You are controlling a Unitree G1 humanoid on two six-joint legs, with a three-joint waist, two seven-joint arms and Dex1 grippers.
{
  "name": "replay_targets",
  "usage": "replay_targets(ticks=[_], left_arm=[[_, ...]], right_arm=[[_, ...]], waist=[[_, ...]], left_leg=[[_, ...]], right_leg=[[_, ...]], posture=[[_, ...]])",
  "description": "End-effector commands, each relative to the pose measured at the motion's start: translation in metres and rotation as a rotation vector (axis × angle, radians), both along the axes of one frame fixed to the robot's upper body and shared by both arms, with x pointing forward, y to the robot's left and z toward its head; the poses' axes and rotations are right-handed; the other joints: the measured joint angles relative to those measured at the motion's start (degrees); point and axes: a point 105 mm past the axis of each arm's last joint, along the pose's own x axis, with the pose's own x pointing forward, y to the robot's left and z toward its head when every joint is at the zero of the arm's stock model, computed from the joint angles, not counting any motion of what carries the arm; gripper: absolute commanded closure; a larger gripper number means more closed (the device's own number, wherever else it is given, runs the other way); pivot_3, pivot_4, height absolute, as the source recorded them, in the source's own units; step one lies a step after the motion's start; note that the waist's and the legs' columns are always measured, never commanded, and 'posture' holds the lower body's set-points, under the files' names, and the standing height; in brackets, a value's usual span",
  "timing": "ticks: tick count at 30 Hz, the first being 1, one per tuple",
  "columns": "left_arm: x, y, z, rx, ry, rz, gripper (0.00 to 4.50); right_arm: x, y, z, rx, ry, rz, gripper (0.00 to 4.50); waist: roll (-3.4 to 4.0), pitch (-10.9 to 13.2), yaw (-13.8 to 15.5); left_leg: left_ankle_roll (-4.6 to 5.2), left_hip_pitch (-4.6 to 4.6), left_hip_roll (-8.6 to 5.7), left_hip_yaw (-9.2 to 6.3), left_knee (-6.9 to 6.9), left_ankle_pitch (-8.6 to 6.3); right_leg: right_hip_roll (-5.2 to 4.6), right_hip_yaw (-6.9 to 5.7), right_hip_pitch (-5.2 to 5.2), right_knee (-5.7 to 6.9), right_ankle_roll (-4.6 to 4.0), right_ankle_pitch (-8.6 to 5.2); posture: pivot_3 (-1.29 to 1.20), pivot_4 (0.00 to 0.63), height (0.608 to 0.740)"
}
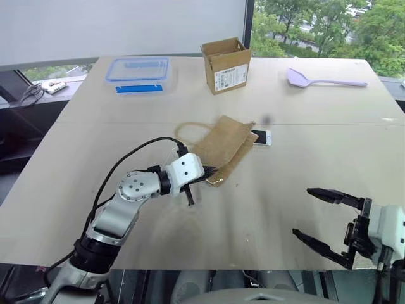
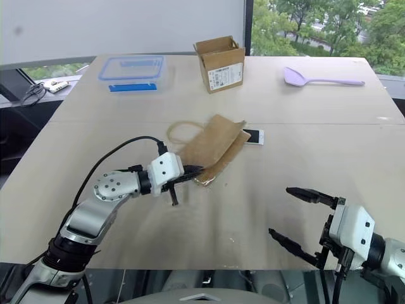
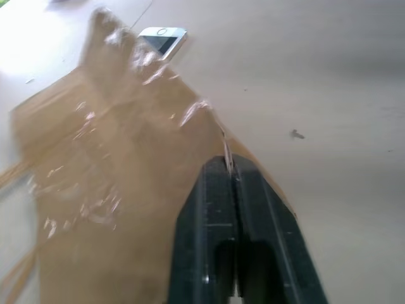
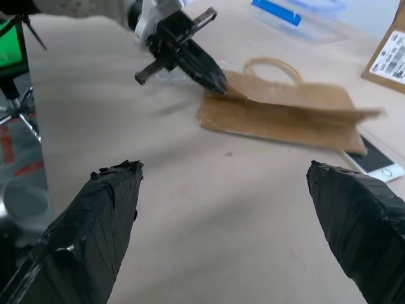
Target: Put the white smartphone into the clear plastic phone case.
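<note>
My left gripper (image 1: 205, 172) has its fingers pinched shut on the near corner of the brown paper bag (image 1: 223, 149) mid-worktop, right gripper (image 1: 316, 217) spread empty — I'd peel the bag slowly aside, since the white smartphone (image 1: 261, 137) lies half-tucked under its far edge.

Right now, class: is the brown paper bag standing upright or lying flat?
Lying flat. The brown paper bag lies on the table, handle loop on the tabletop, part-covering the white smartphone.
</note>
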Motion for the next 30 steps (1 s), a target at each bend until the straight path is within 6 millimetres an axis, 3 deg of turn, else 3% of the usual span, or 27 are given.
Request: replay_targets(ticks=[1, 3, 5, 8, 13, 18, 19, 21, 25, 28, 30], left_arm=[[0.019, 0.022, 0.023, -0.092, -0.065, 0.158, 4.44], [0.041, 0.052, 0.045, -0.119, -0.198, 0.342, 4.44], [0.063, 0.103, 0.064, -0.121, -0.298, 0.603, 4.44], [0.071, 0.153, 0.082, -0.087, -0.387, 0.784, 4.44], [0.070, 0.188, 0.085, -0.056, -0.394, 0.882, 4.44], [0.063, 0.218, 0.056, 0.049, -0.307, 0.986, 4.44], [0.061, 0.219, 0.053, 0.020, -0.281, 0.987, 4.44], [0.058, 0.213, 0.048, -0.044, -0.229, 0.951, 3.63], [0.044, 0.167, 0.047, -0.227, -0.068, 0.704, 1.67], [0.027, 0.147, 0.048, -0.284, 0.070, 0.541, 0.28], [0.017, 0.138, 0.049, -0.247, 0.122, 0.434, 0.09]], right_arm=[[0.003, 0.012, 0.012, 0.051, -0.030, 0.040, 0.00], [0.010, 0.016, 0.015, 0.070, -0.049, 0.044, 0.00], [0.018, 0.020, 0.018, 0.089, -0.069, 0.044, 0.00], [0.027, 0.026, 0.019, 0.109, -0.075, 0.068, 0.00], [0.035, 0.031, 0.017, 0.110, -0.082, 0.094, 0.00], [0.040, 0.033, 0.015, 0.106, -0.089, 0.104, 0.00], [0.040, 0.034, 0.014, 0.105, -0.088, 0.106, 0.00], [0.039, 0.034, 0.011, 0.103, -0.085, 0.110, 0.00], [0.038, 0.035, 0.007, 0.104, -0.081, 0.109, 0.00], [0.038, 0.035, 0.006, 0.105, -0.080, 0.110, 0.00], [0.038, 0.035, 0.006, 0.105, -0.080, 0.110, 0.00]], waist=[[0.00, 0.0, 0.0], [-0.02, 0.0, 0.0], [-0.08, 0.0, 0.0], [-0.13, 0.1, -0.3], [-0.22, 0.1, 0.2], [-0.36, 0.1, 0.0], [-0.37, 0.1, -0.1], [-0.37, 0.1, -0.1], [-0.39, 0.1, 0.1], [-0.40, 0.1, -0.1], [-0.40, 0.1, -0.2]], left_leg=[[0.00, 0.01, 0.00, 0.00, 0.00, 0.00], [0.00, 0.01, 0.00, -0.01, 0.03, 0.00], [0.00, 0.03, 0.00, -0.04, 0.08, 0.00], [0.00, 0.06, 0.01, -0.06, 0.08, 0.00], [0.01, -0.07, -0.10, -0.01, 0.05, -0.01], [0.04, -0.09, -0.13, -0.02, 0.06, -0.03], [0.04, -0.09, -0.12, -0.02, 0.05, -0.03], [0.03, -0.07, -0.08, -0.03, 0.04, -0.03], [0.03, -0.08, -0.06, -0.04, 0.06, -0.03], [0.03, -0.10, -0.06, -0.03, 0.06, -0.03], [0.03, -0.08, -0.05, -0.04, 0.05, -0.03]], right_leg=[[0.00, 0.00, 0.00, 0.00, 0.00, 0.00], [0.00, -0.01, 0.00, 0.06, 0.00, 0.00], [0.02, -0.04, -0.01, 0.12, 0.04, -0.01], [0.07, -0.07, -0.01, 0.16, 0.06, 0.00], [-0.10, -0.08, -0.05, 0.08, 0.08, 0.01], [-0.17, -0.06, -0.07, 0.07, 0.11, 0.03], [-0.17, -0.06, -0.08, 0.09, 0.11, 0.03], [-0.16, -0.07, -0.10, 0.12, 0.10, 0.04], [-0.21, -0.07, -0.09, 0.13, 0.08, 0.04], [-0.25, -0.07, -0.10, 0.11, 0.06, 0.04], [-0.24, -0.07, -0.10, 0.12, 0.05, 0.03]], posture=[[0.00, 0.150, 0.740], [0.00, 0.150, 0.740], [0.00, 0.150, 0.740], [0.00, 0.150, 0.740], [0.00, 0.150, 0.740], [0.00, 0.150, 0.740], [0.00, 0.150, 0.740], [0.00, 0.150, 0.740], [0.00, 0.150, 0.740], [0.00, 0.150, 0.740], [0.00, 0.150, 0.740]])
